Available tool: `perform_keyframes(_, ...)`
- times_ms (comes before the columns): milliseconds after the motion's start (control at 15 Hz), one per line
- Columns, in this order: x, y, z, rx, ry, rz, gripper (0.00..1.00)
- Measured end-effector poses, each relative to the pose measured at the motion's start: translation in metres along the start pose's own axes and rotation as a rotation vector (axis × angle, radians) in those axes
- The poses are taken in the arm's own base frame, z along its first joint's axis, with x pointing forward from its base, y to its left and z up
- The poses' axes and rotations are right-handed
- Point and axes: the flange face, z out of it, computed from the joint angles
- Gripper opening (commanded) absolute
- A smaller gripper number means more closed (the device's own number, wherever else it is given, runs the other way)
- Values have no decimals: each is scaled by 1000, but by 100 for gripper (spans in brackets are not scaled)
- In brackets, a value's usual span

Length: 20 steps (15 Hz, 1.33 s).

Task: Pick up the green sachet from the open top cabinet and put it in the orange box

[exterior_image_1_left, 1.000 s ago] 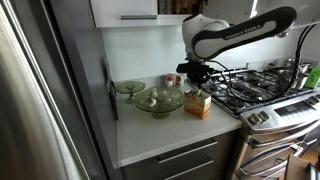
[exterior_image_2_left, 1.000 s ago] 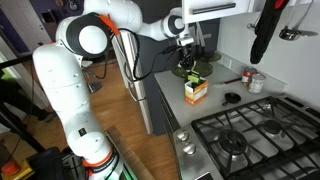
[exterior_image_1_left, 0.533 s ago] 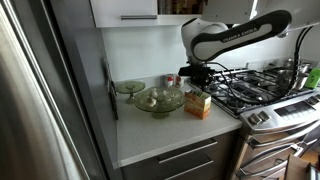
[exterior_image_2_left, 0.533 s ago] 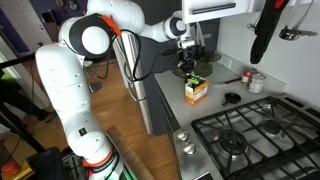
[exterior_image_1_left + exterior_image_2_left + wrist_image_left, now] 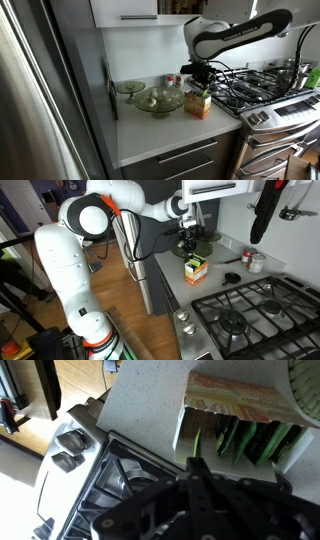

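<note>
hovering my gripper just above the orange box on the counter; green sachets stand inside it. the fingers are closed.

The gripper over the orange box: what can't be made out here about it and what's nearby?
- Whether the gripper holds a sachet: too small in both exterior views, a dark blur in the wrist view.
- Orange box contents: its walls hide all but the green packet tops in both exterior views; only the wrist view shows down inside.
- Top cabinet interior: cut off by the top edge in an exterior view.
</note>
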Motion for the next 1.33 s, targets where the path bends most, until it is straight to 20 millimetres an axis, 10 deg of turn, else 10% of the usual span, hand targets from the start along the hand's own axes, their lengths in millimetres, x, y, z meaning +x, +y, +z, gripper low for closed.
perform_keyframes(1333,-29,-14,27,-49,0,-50,0)
